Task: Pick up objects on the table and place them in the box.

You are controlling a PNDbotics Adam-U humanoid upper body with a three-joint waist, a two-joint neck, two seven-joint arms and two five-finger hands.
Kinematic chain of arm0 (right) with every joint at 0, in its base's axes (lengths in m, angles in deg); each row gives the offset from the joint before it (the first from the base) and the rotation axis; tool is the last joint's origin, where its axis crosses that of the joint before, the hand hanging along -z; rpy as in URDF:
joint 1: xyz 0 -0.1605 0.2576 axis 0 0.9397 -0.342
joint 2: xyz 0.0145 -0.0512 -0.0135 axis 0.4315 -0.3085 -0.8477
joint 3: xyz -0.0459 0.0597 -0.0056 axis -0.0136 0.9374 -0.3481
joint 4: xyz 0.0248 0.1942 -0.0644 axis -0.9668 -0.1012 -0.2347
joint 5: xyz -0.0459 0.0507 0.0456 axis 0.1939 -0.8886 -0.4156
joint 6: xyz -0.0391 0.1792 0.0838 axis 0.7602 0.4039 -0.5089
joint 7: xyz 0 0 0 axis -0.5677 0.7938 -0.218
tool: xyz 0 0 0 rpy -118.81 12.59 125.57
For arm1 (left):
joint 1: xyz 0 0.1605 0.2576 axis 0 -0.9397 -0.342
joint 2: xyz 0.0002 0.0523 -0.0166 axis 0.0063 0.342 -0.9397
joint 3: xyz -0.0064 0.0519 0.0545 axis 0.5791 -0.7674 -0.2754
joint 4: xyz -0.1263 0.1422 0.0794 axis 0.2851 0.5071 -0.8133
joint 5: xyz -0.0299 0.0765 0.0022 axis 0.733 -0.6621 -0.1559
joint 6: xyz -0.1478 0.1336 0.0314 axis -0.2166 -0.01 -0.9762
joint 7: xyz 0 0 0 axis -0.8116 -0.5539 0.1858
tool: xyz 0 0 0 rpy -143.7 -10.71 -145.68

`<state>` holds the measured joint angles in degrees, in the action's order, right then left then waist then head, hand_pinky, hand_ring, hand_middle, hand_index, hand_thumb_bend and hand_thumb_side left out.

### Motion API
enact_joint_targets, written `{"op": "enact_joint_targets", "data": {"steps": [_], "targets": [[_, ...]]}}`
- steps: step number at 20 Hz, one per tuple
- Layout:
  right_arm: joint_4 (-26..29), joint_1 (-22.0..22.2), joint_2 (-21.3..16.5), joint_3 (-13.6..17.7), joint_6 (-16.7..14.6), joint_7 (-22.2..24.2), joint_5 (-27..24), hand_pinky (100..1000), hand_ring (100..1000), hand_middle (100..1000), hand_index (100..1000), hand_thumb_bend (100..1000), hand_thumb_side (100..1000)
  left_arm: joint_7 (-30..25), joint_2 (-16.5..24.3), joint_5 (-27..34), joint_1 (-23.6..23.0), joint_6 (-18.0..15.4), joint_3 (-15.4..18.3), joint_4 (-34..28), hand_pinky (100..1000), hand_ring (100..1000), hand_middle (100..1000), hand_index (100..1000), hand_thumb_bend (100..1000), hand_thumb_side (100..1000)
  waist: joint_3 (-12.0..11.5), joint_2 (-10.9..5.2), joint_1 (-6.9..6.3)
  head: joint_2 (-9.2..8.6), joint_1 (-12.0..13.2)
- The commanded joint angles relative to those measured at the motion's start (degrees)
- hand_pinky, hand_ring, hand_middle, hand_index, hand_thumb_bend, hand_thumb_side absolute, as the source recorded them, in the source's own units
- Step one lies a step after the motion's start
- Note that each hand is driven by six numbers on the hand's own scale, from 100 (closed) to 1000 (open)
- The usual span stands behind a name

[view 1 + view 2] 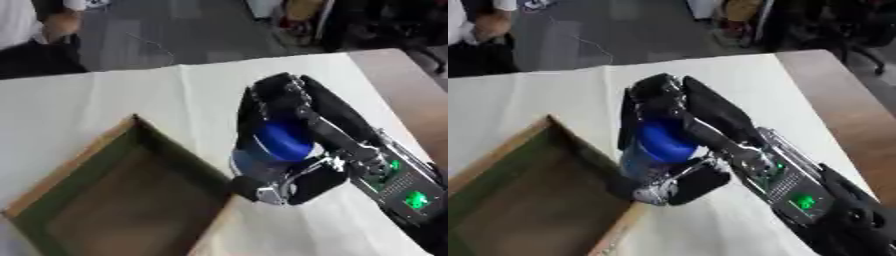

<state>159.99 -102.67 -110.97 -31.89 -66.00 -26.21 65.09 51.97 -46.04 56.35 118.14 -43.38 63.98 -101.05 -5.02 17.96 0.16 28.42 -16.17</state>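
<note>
Holding: the right hand (289,135) has its fingers and thumb curled round a blue-capped bottle (273,147), clamped on its body.

Left eye view
- Item: bottle with a rounded blue cap and a bluish, partly see-through body; the label and contents cannot be made out.
- Position: in the hand, beside the box's right wall and just outside it; whether its base touches the cloth cannot be told.
- Box (96,150): open-topped, light wooden rim, dark green inside walls, brownish floor; nothing shows inside it.
- Surface: white tablecloth (157,95) over a brown tabletop (411,95).
- Right forearm: black, with green lights near the wrist, entering from the lower right.
- Left hand: not visible.

Right eye view
- Item: the same bottle, cap upward, tilted slightly, with fingers arched over the cap and a thumb low on the body.
- Position: near the box's near right edge, not yet over the opening.

Handling (judgement)
- Weight: probably light to moderate, depending on fill, which is hidden.
- Stiffness: likely a rigid or slightly yielding plastic wall.
- Surface: smooth and round, so it may slip or roll if tipped.
- Hold: best taken round the mid-body below the cap, as it is now.
</note>
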Motion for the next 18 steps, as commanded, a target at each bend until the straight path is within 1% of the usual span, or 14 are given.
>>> {"op": "enact_joint_targets", "data": {"steps": [1, 2, 6, 7, 8, 12, 16, 17, 18], "targets": [[0.9, -1.72, -1.02, 0.06, -0.45, 0.5, -0.96, 100, 100, 100, 119, 373, 135, -0.2, 0.4, 1.11, 1.67, 0.14, 0.2, -0.83, 596, 774, 976, 871, 100, 771, -0.56, -0.89, 0.22, -1.15, -1.12], [0.9, -1.98, -1.07, 0.01, -0.6, 0.54, -1.12, 100, 100, 100, 119, 371, 135, -0.3, 0.31, 1.37, 1.99, 0.22, 0.19, -0.83, 597, 774, 975, 871, 100, 802, -0.86, -0.81, 0.36, -1.3, -1.26], [0.9, -2.96, -1.28, -0.2, -1.4, 0.58, -1.49, 100, 100, 100, 118, 369, 136, -0.57, 0.0, 2.36, 3.45, 0.54, 0.16, -0.83, 599, 775, 974, 871, 100, 802, -2.17, -0.44, 1.1, -1.99, -1.77], [0.9, -3.18, -1.3, -0.26, -1.58, 0.59, -1.52, 100, 100, 100, 118, 352, 162, -0.64, -0.08, 2.59, 3.82, 0.6, 0.14, -0.83, 600, 775, 974, 871, 100, 802, -2.51, -0.35, 1.29, -2.1, -1.92], [0.9, -3.36, -1.31, -0.32, -1.73, 0.57, -1.56, 100, 100, 100, 118, 368, 136, -0.72, -0.14, 2.81, 4.16, 0.67, 0.12, -0.83, 600, 775, 973, 871, 100, 802, -2.78, -0.24, 1.44, -2.19, -2.11], [0.9, -4.01, -1.47, -0.54, -2.4, 0.4, -1.49, 100, 100, 100, 117, 364, 138, -1.01, -0.55, 4.04, 5.74, 0.85, -0.04, -0.83, 603, 775, 972, 871, 100, 802, -3.88, 0.29, 2.02, -2.78, -3.12], [0.9, -4.75, -1.83, -0.57, -2.42, 0.26, -1.22, 100, 100, 100, 117, 362, 138, -1.09, -0.91, 4.86, 7.52, 1.34, 0.16, -0.83, 604, 776, 971, 871, 100, 803, -5.18, 0.88, 2.69, -3.97, -4.32], [0.9, -4.94, -1.91, -0.53, -2.35, 0.17, -1.2, 100, 100, 100, 117, 359, 114, -1.17, -1.04, 5.01, 8.0, 1.48, 0.09, -0.83, 604, 776, 971, 871, 100, 803, -5.57, 1.05, 2.89, -4.46, -4.67], [0.9, -5.08, -1.99, -0.51, -2.29, 0.09, -1.18, 100, 100, 100, 117, 357, 138, -1.26, -1.16, 5.15, 8.39, 1.62, 0.01, -0.83, 604, 776, 971, 871, 100, 803, -5.86, 1.2, 3.04, -4.81, -4.91]]}}
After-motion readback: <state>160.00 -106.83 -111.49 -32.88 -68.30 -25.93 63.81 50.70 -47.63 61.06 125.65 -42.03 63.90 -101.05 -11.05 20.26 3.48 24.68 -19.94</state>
